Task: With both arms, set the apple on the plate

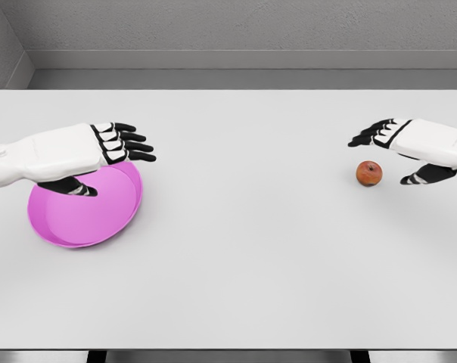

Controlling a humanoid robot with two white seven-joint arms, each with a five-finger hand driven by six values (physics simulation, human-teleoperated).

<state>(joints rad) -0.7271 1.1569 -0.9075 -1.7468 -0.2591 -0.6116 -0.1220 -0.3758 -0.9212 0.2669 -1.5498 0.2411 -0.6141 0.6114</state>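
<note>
The apple (369, 173) lies on the right part of the white surface (244, 227), not far from its right edge. It is red-orange, with a darker spot on its top, and it throws a small shadow on the surface. Nothing touches it.

The right hand (410, 147) is just beside the apple, a little above it and to its right. Its dark fingers (368, 134) are stretched toward the left and spread loosely, and they pass over the area behind the apple. The thumb points down and left, near the apple but apart from it. The hand is empty. Its white forearm comes in from the right edge of the picture.

The plate (92, 227) is far from the apple, on the left side of the surface. It is pink-purple and round, with a raised rim, and it looks a little tilted.

The left hand (100, 151) hovers over the back part of the plate. Its fingers (134, 144) are straight, spread a little, and point to the right, past the rim. The thumb hangs under the palm, above the inside of the plate. This hand also holds nothing.
</note>
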